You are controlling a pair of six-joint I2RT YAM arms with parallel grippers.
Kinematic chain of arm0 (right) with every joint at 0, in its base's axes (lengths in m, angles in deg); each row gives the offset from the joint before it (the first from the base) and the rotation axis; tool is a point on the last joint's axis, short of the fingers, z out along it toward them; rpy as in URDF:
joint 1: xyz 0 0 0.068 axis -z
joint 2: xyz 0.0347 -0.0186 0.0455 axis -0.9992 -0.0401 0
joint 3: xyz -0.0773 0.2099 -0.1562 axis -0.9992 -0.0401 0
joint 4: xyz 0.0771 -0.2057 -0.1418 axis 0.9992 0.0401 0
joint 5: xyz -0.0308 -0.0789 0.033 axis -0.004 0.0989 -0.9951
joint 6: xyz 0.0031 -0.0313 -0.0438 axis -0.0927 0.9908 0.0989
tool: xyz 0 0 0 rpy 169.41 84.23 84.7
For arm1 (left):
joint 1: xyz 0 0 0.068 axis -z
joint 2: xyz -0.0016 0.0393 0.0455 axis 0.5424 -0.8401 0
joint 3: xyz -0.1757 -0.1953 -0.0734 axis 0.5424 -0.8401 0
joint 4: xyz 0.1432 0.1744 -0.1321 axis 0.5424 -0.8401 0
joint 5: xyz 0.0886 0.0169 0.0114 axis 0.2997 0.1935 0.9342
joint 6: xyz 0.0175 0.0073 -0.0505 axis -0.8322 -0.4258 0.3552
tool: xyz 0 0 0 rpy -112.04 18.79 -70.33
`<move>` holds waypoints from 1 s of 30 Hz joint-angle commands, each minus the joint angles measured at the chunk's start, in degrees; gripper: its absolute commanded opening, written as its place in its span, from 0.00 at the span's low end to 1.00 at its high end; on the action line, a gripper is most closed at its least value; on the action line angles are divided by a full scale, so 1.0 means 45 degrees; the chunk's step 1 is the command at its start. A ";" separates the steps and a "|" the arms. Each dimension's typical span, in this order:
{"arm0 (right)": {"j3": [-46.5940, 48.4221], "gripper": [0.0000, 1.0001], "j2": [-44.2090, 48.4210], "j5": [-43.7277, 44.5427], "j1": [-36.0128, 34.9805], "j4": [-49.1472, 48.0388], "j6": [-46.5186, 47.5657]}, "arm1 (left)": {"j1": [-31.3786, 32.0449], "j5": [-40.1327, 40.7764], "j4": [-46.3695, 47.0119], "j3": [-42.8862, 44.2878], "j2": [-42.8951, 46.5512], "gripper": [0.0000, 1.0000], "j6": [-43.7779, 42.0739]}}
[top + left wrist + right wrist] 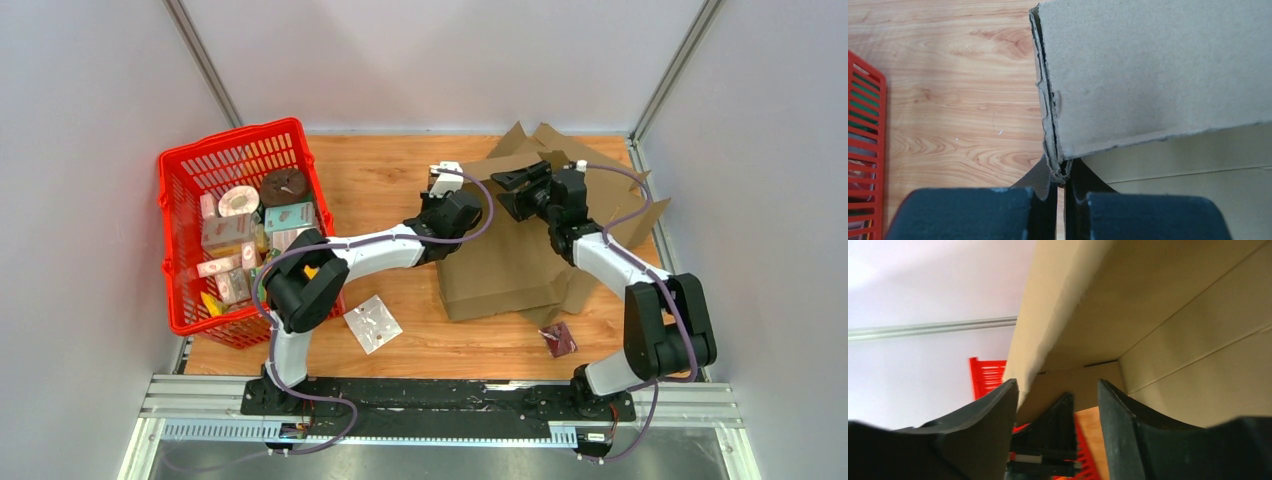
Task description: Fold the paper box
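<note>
most folding left: paper box (500, 270) flaps (632, 215) splayed | left gripper (1060, 175) pinching box's left edge | right gripper (1058, 390) jaws apart, empty, at box's far side

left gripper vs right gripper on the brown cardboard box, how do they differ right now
Grip: the left gripper is shut on a ragged edge of the brown cardboard box; the right gripper stands open, clamping nothing.
Place: the left gripper is at the box's far left corner, the right gripper further right along its far side.
Shared: both are black two-finger grippers right at the box.
</note>
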 commanded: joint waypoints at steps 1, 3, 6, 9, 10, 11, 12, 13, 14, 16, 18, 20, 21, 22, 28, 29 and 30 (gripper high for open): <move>0.1829 0.68 0.0886 0.0000 0.0046 0.0570 0.4790 | -0.0050 0.0319 0.0240 -0.0513 0.0532 0.00 -0.0550; 0.2595 0.81 0.1122 -0.0352 0.0065 0.2482 0.6870 | -0.0108 0.0067 0.0848 -0.1021 0.0709 0.00 -0.1097; 0.3341 0.87 0.1610 -0.0297 0.0085 0.5529 1.0641 | -0.0225 -0.0655 0.1630 -0.1569 0.1002 0.00 -0.1430; 0.3185 0.91 0.1962 -0.0507 0.0513 0.6860 1.2560 | -0.0323 -0.1048 0.1476 -0.1414 0.1003 0.00 -0.1430; 0.3030 0.91 0.2137 -0.0607 0.0611 0.6980 1.2757 | -0.0323 -0.1125 0.1340 -0.1394 0.0964 0.00 -0.1411; 0.2816 0.92 0.2313 -0.0375 0.0748 0.6981 1.2836 | -0.0343 -0.1223 0.1339 -0.1394 0.0964 0.00 -0.1391; 0.2795 0.94 0.2624 -0.0141 0.0846 0.7020 1.2818 | -0.0362 -0.1359 0.1339 -0.1413 0.0945 0.00 -0.1333; 0.2795 0.96 0.2743 0.0171 0.0943 0.7001 1.2702 | -0.0401 -0.1786 0.1242 -0.1413 0.0944 0.00 -0.1178; 0.2833 0.99 0.2802 0.0232 0.1099 0.6846 1.2642 | -0.0479 -0.1983 0.1125 -0.1394 0.0964 0.00 -0.1041; 0.3494 1.00 0.2453 0.0057 0.1198 0.6824 1.2875 | -0.0499 -0.2393 0.1182 -0.1491 0.1138 0.00 -0.0923; 0.5186 1.00 0.1751 0.0388 0.1412 0.8265 1.3089 | -0.0519 -0.2415 0.1532 -0.1744 0.1237 0.00 -0.0942; 0.6189 1.00 0.0599 0.0196 0.1665 0.9241 1.3130 | -0.0577 -0.2357 0.1690 -0.1901 0.1238 0.00 -0.0923; 0.6599 1.00 0.0248 -0.0097 0.1706 0.9401 1.3188 | -0.0577 -0.2395 0.1632 -0.1882 0.1218 0.00 -0.0864; 0.7280 1.00 -0.0394 -0.0119 0.1687 0.9538 1.3227 | -0.0635 -0.2550 0.1554 -0.1863 0.1141 0.00 -0.0651; 0.7970 1.00 -0.1377 0.0330 0.1726 0.9638 1.3052 | -0.0675 -0.2942 0.1514 -0.1804 0.1159 0.00 -0.0571; 0.7970 0.99 -0.1551 0.0291 0.1764 0.9483 1.2859 | -0.0675 -0.2962 0.1514 -0.1823 0.1217 0.00 -0.0609; 0.8028 0.98 -0.1669 0.0233 0.1765 0.9578 1.2760 | -0.0675 -0.2962 0.1553 -0.1843 0.1257 0.00 -0.0610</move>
